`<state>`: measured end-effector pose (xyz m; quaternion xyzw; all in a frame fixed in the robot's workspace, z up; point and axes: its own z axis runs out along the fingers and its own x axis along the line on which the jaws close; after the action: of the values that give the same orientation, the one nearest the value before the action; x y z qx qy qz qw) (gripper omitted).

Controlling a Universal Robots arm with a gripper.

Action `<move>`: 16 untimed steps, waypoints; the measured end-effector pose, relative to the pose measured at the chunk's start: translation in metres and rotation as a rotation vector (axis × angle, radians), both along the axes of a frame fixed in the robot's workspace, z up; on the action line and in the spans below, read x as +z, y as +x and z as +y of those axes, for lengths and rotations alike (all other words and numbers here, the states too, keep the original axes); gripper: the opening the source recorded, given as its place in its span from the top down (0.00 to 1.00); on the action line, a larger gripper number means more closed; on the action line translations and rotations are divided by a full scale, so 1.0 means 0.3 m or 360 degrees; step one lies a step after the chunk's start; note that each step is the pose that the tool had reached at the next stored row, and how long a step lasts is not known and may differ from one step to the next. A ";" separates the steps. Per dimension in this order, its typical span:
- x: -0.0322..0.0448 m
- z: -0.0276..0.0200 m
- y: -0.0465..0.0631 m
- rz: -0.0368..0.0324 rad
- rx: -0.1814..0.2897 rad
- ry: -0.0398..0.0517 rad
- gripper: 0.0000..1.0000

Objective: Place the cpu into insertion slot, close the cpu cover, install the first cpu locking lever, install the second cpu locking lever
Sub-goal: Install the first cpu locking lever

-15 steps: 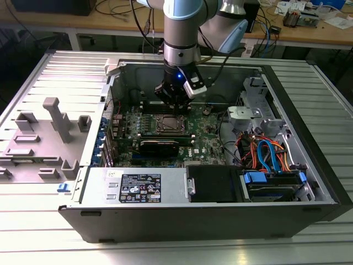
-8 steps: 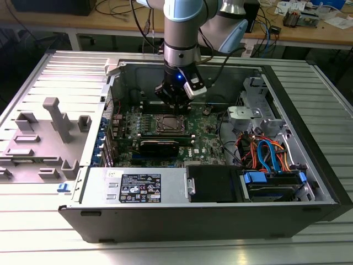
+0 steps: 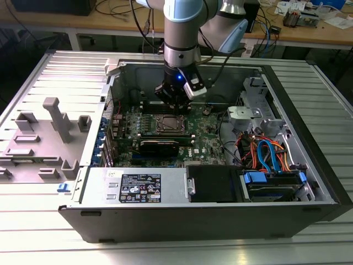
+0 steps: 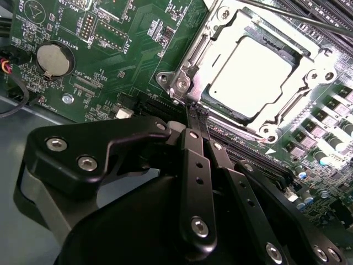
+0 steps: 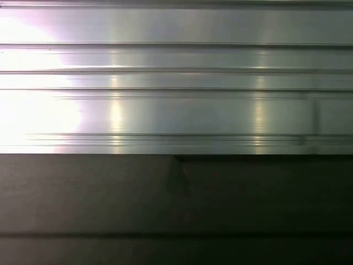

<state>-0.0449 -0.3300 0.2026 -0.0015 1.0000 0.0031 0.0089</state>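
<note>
My gripper has its fingers pressed together, nothing visible between them, tips just beside a corner of the cpu cover. Under that closed frame the cpu lies flat, silver face up, in the insertion slot — then green board, open case, ribbed metal table.

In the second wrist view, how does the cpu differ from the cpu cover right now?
The cpu is a solid, plain pale square; the cpu cover is an open frame with a large window. The cpu cover is the larger, and it lies down around the cpu, which shows through the window. Both are silvery metal and lie flat on the green board.
</note>
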 end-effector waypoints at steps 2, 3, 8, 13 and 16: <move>-0.001 -0.001 0.000 0.0000 0.0000 0.0002 0.89; -0.001 -0.001 0.000 0.0000 0.0000 0.0003 0.89; -0.001 -0.001 0.000 0.0000 0.0000 0.0011 0.89; 0.014 -0.002 0.000 0.0000 0.0000 -0.0020 0.89; 0.021 -0.001 0.000 0.0000 0.0000 -0.0034 0.89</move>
<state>-0.0447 -0.3303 0.2090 -0.0017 0.9999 -0.0076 0.0090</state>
